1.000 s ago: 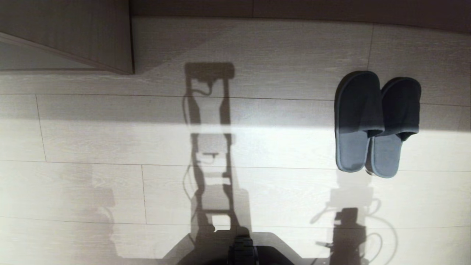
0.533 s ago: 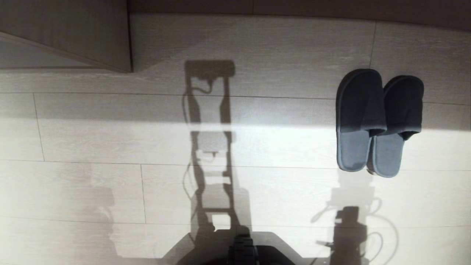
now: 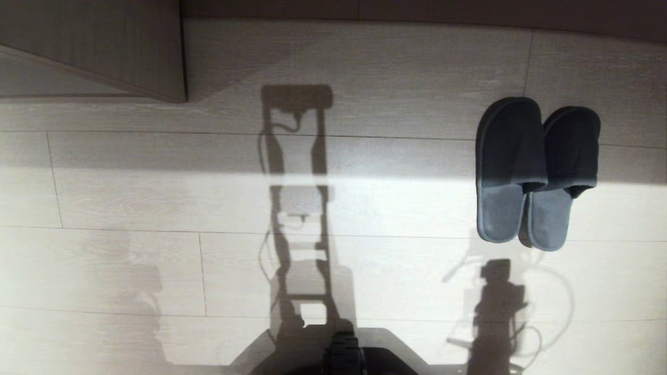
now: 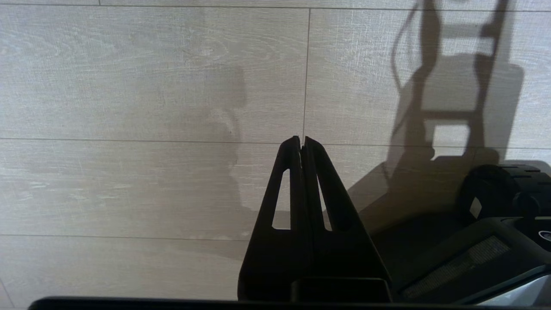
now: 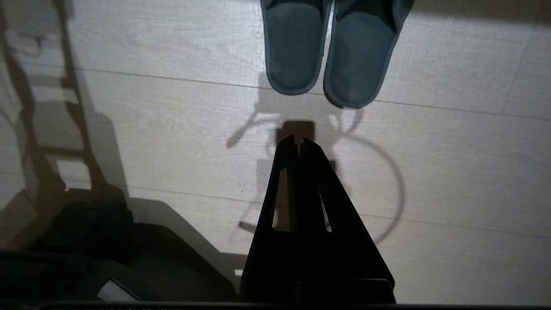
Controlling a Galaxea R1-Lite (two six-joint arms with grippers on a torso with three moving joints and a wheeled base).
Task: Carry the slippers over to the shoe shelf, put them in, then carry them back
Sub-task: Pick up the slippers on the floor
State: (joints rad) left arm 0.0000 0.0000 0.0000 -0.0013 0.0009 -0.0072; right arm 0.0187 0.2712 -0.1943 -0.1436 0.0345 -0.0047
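The grey-blue slippers (image 3: 536,172) lie side by side on the pale floor at the right, toe bands pointing away from me. In the right wrist view their heels (image 5: 327,47) lie a short way ahead of my right gripper (image 5: 298,141), which is shut, holds nothing and hangs above the floor. My left gripper (image 4: 301,140) is shut and empty over bare floor beside my base. Neither gripper shows in the head view, only their shadows. A wood-grain furniture corner (image 3: 104,47) stands at the far left; I cannot tell whether it is the shoe shelf.
My dark base (image 3: 344,354) fills the bottom centre of the head view. A dark wall strip (image 3: 469,13) runs along the far edge of the floor. Open plank floor lies between the slippers and the wood-grain corner.
The right arm's shadow on the floor has moved toward the slippers' heels. The slippers have not moved, and the left arm is still.
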